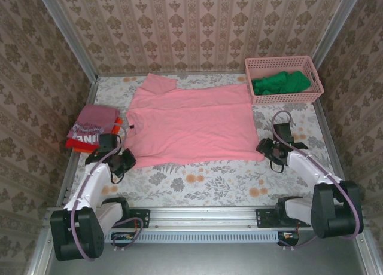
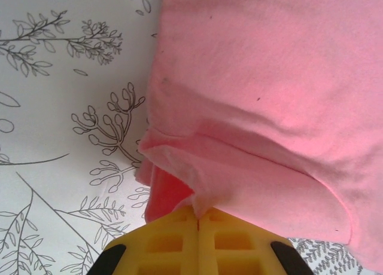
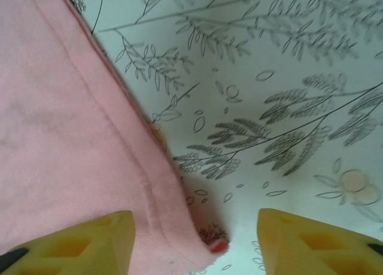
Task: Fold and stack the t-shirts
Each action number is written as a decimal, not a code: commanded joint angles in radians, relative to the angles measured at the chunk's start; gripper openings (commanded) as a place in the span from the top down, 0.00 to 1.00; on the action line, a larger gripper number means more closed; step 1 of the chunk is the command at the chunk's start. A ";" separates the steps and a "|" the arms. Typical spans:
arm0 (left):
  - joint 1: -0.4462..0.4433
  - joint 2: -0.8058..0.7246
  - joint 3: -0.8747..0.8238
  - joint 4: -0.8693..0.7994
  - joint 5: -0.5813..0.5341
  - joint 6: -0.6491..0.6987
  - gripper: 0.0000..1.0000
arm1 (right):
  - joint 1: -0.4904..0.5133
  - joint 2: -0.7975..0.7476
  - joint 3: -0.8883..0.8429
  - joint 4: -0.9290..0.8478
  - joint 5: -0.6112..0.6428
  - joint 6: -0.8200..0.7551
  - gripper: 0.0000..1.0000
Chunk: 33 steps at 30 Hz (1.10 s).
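**Left:** 2 folded t-shirts in 1 stack at the table's left edge, a dusty-red shirt (image 1: 90,122) with white lettering on top of an orange-red shirt (image 1: 81,144). The left gripper (image 2: 197,218) has yellow ribbed fingers, pinched closed on a bunched near-left edge of the salmon-pink shirt (image 1: 191,122).

**Centre:** this 1 shirt of soft cotton lies spread flat on the floral-print table cover (image 1: 203,179). Its long axis runs left–right, collar pointing left and hem right.

**Right:** the right gripper (image 3: 196,239), jaws parted, straddles the hem's near-right corner. At far right, 1 pink lattice basket (image 1: 278,64) holds 1 crumpled green garment (image 1: 281,83).
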 commanded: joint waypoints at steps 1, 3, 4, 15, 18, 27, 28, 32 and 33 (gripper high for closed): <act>-0.005 -0.016 0.054 -0.039 0.020 -0.005 1.00 | -0.001 0.029 -0.011 0.016 -0.081 0.037 0.50; -0.003 -0.022 0.056 -0.043 0.015 -0.002 1.00 | 0.001 0.022 -0.016 0.007 -0.092 0.047 0.52; -0.002 -0.022 0.055 -0.043 0.014 0.001 1.00 | 0.001 0.010 -0.021 -0.004 -0.093 0.049 0.53; -0.005 0.009 0.071 0.042 0.016 -0.004 1.00 | 0.009 -0.004 -0.058 0.004 -0.116 0.058 0.65; -0.006 0.022 0.082 0.038 0.009 0.007 1.00 | 0.013 0.021 -0.052 0.007 -0.114 0.056 0.66; -0.009 0.048 0.072 0.059 0.000 0.003 1.00 | 0.015 0.076 -0.027 0.007 -0.105 0.032 0.75; -0.009 0.047 0.069 0.058 -0.005 0.005 1.00 | 0.015 0.079 -0.024 0.007 -0.108 0.031 0.77; -0.008 0.047 0.056 0.064 -0.008 0.003 1.00 | 0.017 0.063 -0.023 -0.013 -0.103 0.034 1.00; -0.009 0.043 0.056 0.064 -0.006 -0.002 1.00 | 0.015 0.045 -0.021 -0.022 -0.094 0.042 1.00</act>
